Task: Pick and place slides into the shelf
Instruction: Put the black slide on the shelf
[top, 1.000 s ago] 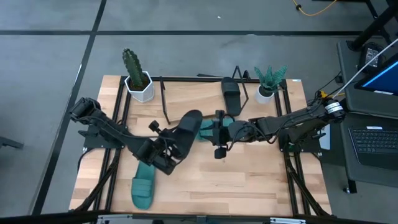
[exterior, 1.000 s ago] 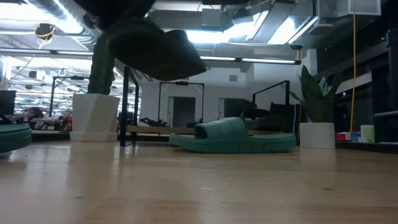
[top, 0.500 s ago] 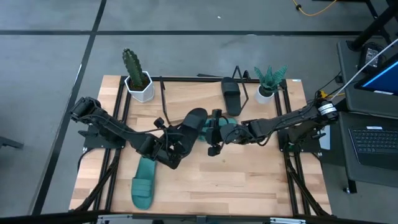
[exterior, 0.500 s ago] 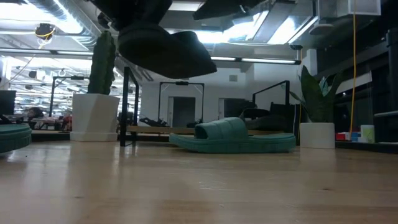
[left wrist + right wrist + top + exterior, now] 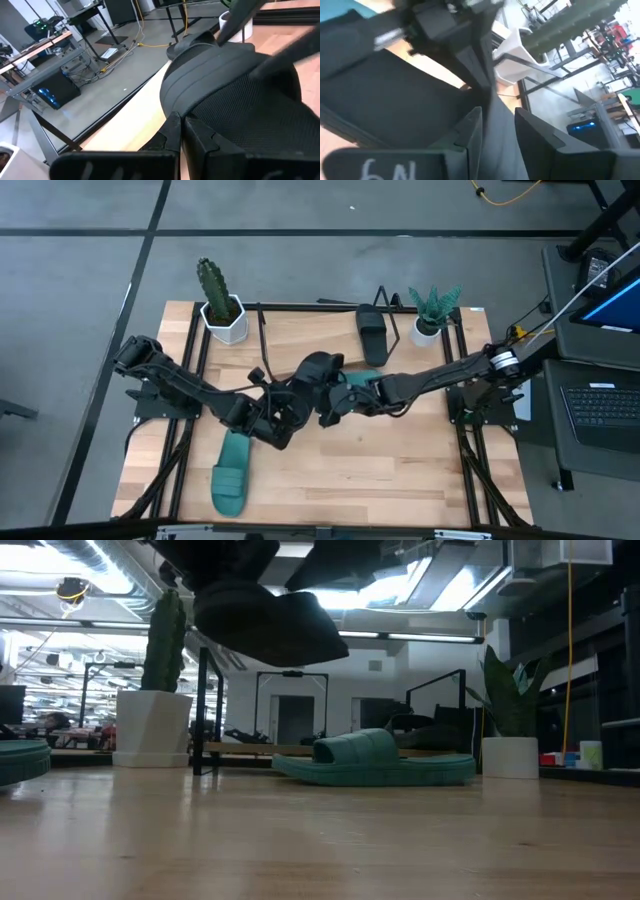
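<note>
A black slide hangs in the air over the table's middle, held by my left gripper; in the low view the black slide floats well above the wood. My right gripper is at its right side, open, its fingers standing on either side of the slide's edge. One teal slide lies flat on the table below, partly hidden. The other teal slide lies near the front left. A second black slide rests on the shelf. My left gripper pinches the black slide's sole edge between its two fingers, right beside the strap. Its arm comes from the table's left side, slanting toward the near edge. The slide is lifted clear of the table.
A cactus in a white pot stands at the shelf's left end and a leafy plant in a white pot at its right. Black frame rails run along both table sides. Bare wood lies toward the near edge.
My right gripper has travelled toward the table's left, over the teal slide, up to the black slide's right side. My left gripper has carried the black slide a little toward the right and far edge, still lifted.
</note>
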